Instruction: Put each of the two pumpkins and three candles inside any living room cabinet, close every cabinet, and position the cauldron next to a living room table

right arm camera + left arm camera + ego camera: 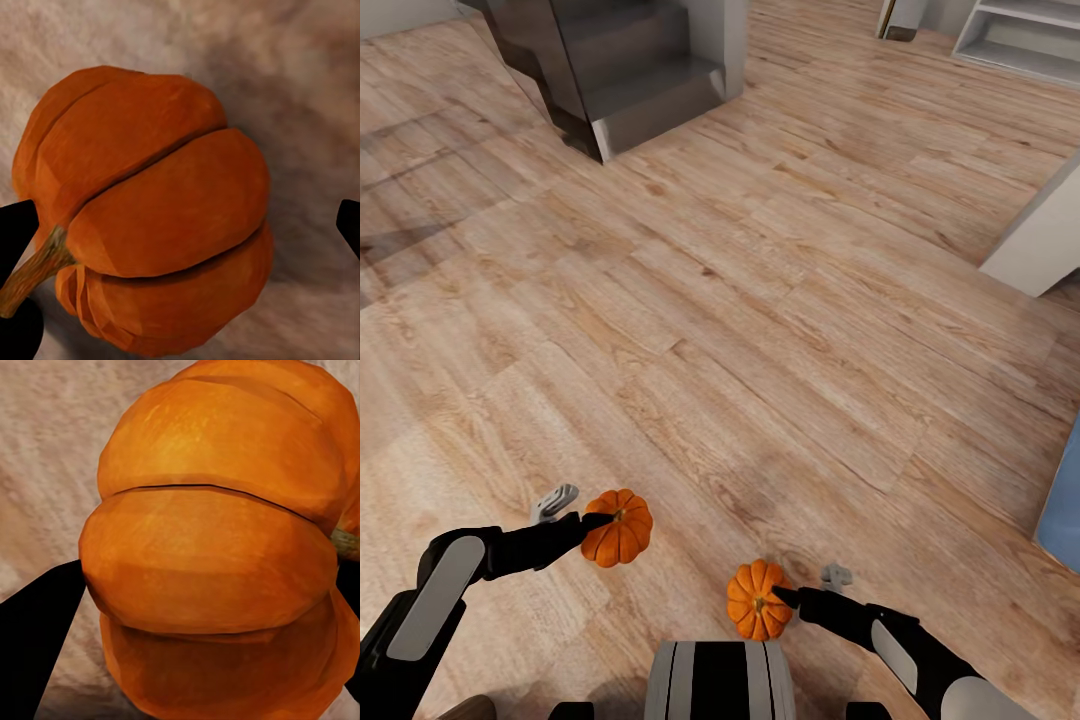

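Two orange ribbed pumpkins are carried above the wood floor. In the head view my left gripper (603, 520) is shut on one pumpkin (618, 528) at lower left, and my right gripper (780, 597) is shut on the other pumpkin (756, 600) at lower centre. The left wrist view shows its pumpkin (217, 555) very close between dark fingers (37, 637). In the right wrist view, the second pumpkin (150, 217) shows its brown stem (34, 274) beside a dark fingertip (15, 225). The candles, cabinet and cauldron are out of view.
Light wood plank floor (740, 300) stretches ahead. A grey staircase (620, 70) stands at the far left-centre. A pale wall corner (1040, 240) juts in at right, white shelving (1020, 30) at far right, and a blue object (1065, 500) at the right edge.
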{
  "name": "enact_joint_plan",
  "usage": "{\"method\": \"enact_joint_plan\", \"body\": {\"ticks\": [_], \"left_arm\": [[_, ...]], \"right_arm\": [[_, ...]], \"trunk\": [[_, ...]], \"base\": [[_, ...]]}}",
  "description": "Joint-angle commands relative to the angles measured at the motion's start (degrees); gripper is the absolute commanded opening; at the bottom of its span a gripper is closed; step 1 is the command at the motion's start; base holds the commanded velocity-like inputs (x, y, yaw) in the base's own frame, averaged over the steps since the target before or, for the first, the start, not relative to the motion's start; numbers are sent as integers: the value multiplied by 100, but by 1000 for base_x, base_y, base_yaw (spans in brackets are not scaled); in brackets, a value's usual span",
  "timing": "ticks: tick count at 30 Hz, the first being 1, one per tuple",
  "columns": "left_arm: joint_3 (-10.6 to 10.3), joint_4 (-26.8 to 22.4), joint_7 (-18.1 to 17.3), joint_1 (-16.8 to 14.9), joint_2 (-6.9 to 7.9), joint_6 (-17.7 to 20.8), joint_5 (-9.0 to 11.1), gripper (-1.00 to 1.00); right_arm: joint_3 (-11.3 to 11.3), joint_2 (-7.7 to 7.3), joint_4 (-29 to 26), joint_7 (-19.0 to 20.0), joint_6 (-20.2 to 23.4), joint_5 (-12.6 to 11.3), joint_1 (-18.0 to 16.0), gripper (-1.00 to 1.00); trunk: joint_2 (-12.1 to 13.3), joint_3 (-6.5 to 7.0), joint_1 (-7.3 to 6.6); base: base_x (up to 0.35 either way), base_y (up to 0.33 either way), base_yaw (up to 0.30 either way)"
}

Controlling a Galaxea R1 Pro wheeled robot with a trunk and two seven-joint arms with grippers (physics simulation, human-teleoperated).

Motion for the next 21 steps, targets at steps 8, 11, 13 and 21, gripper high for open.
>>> {"method": "enact_joint_plan", "body": {"ticks": [8, 11, 13, 21], "left_arm": [[3, -5, 58, -2, 0, 20, 66, -100], [0, -5, 58, -2, 0, 20, 66, -100], [2, -5, 58, -2, 0, 20, 66, -100], [-6, -5, 58, -2, 0, 20, 66, -100]], "right_arm": [[24, -5, -7, 26, 42, -54, -2, 100], [24, -2, -1, 19, 43, -53, -4, 100], [24, 0, -1, 8, 43, -53, -1, 100], [24, 5, -5, -13, 43, -53, -5, 100]], "trunk": [[-4, -47, 4], [-7, -92, 9], [-7, -92, 9], [-13, -203, 22]], "base": [[0, 0, 0], [0, 0, 0], [0, 0, 0], [0, 0, 0]]}}
